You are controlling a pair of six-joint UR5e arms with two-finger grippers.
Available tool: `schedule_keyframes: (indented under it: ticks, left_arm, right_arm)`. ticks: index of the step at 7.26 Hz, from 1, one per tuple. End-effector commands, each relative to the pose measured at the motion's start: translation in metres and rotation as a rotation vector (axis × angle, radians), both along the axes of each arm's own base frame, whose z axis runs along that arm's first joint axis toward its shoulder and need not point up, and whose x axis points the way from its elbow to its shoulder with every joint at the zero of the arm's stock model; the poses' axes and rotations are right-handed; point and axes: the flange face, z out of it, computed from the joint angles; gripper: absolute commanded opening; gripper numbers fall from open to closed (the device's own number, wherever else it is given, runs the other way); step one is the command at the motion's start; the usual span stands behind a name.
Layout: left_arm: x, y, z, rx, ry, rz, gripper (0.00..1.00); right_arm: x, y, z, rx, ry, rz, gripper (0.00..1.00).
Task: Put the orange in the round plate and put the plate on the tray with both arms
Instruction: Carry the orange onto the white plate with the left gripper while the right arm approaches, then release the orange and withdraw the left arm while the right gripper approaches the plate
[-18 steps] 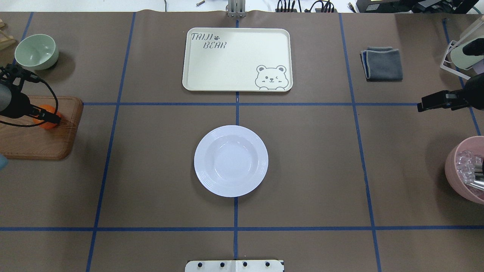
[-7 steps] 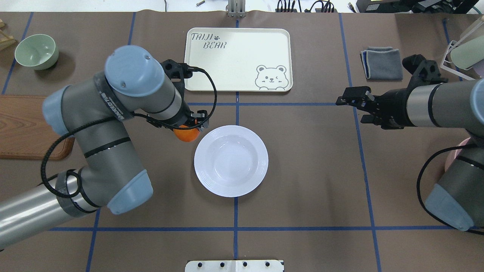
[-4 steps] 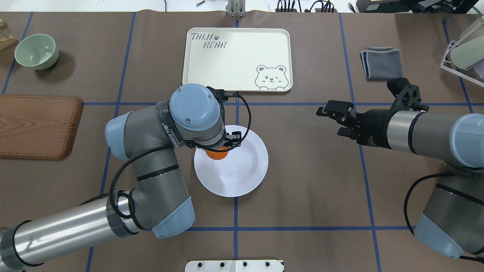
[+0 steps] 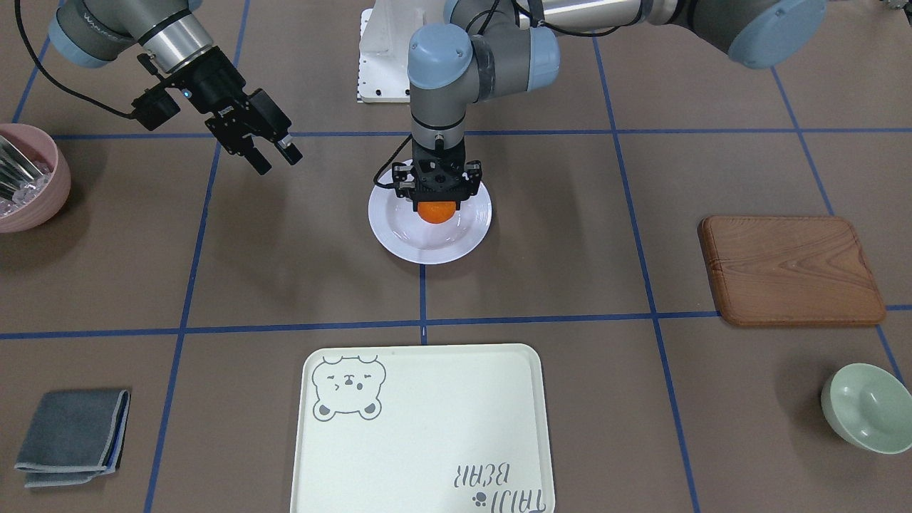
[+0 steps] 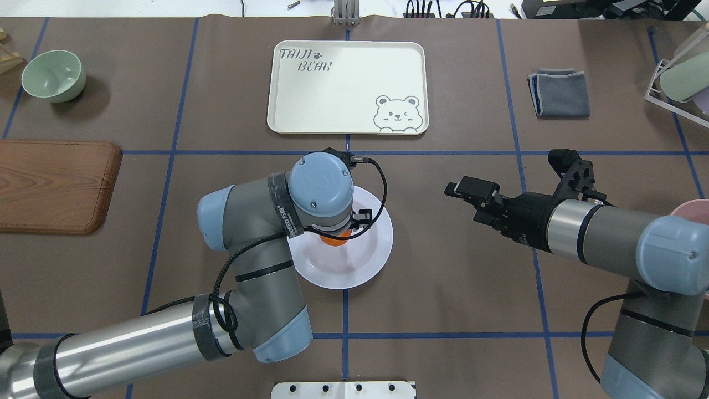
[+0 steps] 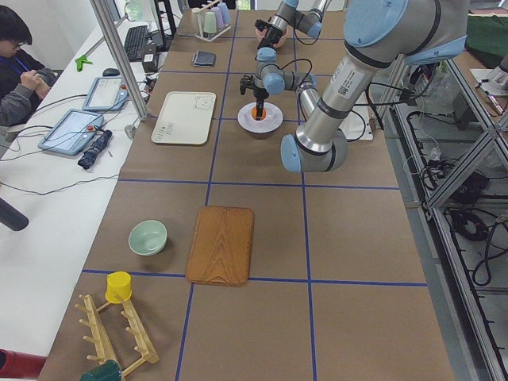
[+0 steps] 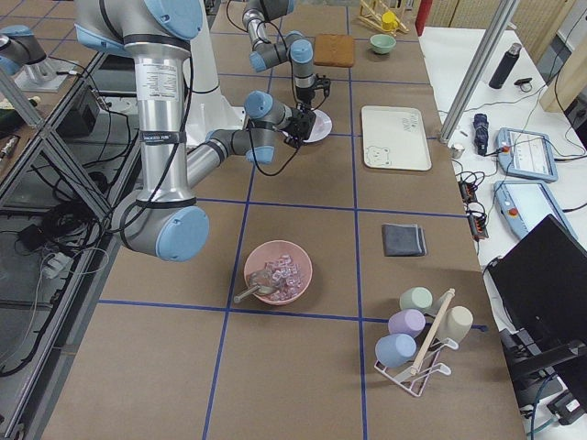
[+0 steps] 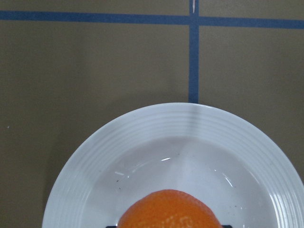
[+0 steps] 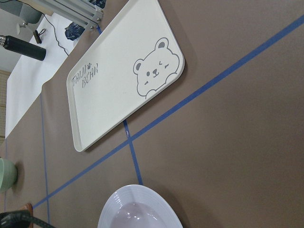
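Note:
The orange (image 4: 436,211) is between the fingers of my left gripper (image 4: 436,205), which is opening and points straight down over the well of the round plate (image 4: 399,231). I cannot tell whether the fruit touches the plate. From overhead the wrist hides most of the orange (image 5: 335,241) above the plate (image 5: 372,254). The left wrist view shows the orange (image 8: 168,209) low over the ribbed plate (image 8: 190,123). My right gripper (image 5: 461,203) is open and empty, off the plate's right side. The tray (image 5: 343,83) lies bare beyond the plate.
A wooden board (image 5: 50,185) and a pale green bowl (image 5: 54,75) sit on the far left. A folded grey cloth (image 5: 559,91) lies right of the tray. A pink bowl (image 4: 28,178) and a cup rack (image 7: 422,339) stand on the right. A person (image 6: 16,63) sits beside the table.
My left gripper carried the orange from the wooden board across to above the plate's well. My right arm swung in from the table's right edge toward the plate.

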Motion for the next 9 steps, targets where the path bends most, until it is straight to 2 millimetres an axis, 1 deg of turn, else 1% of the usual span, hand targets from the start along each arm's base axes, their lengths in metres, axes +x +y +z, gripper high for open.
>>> schedule_keyframes:
  ticks: [1, 2, 3, 4, 5, 6, 7, 8, 9]
  left_arm:
    - [0.005, 0.008, -0.004, 0.032, 0.027, -0.006, 0.98]
    - [-0.016, 0.008, -0.025, 0.05, 0.07, -0.009, 0.98]
    - [-0.053, -0.013, -0.028, 0.026, 0.078, -0.024, 0.98]
    - [-0.099, -0.043, -0.024, 0.01, 0.075, 0.023, 0.98]
    - [-0.145, -0.061, 0.002, 0.048, 0.027, 0.045, 0.98]
    - [-0.192, -0.085, 0.03, 0.11, -0.056, 0.082, 0.98]
    - [-0.247, -0.118, 0.057, 0.146, -0.136, 0.133, 0.98]
    - [-0.306, -0.148, 0.098, 0.166, -0.195, 0.184, 0.98]
    - [-0.37, -0.17, 0.144, 0.205, -0.259, 0.232, 0.98]
  right_arm:
    - [-0.004, 0.01, 0.017, 0.021, -0.039, -0.016, 0.98]
    - [-0.007, 0.014, 0.022, 0.019, -0.039, -0.025, 0.98]
    - [-0.014, 0.02, 0.023, 0.021, -0.036, -0.008, 0.98]
    - [-0.027, 0.03, 0.023, 0.019, -0.039, 0.012, 0.98]
    - [-0.039, 0.04, 0.021, -0.007, -0.058, 0.043, 0.98]
    - [-0.052, 0.055, 0.022, -0.023, -0.069, 0.092, 0.98]
    - [-0.062, 0.068, 0.02, -0.06, -0.097, 0.116, 0.98]
    - [-0.077, 0.073, 0.021, -0.105, -0.119, 0.125, 0.98]
    - [-0.102, 0.07, 0.015, -0.124, -0.141, 0.145, 0.98]
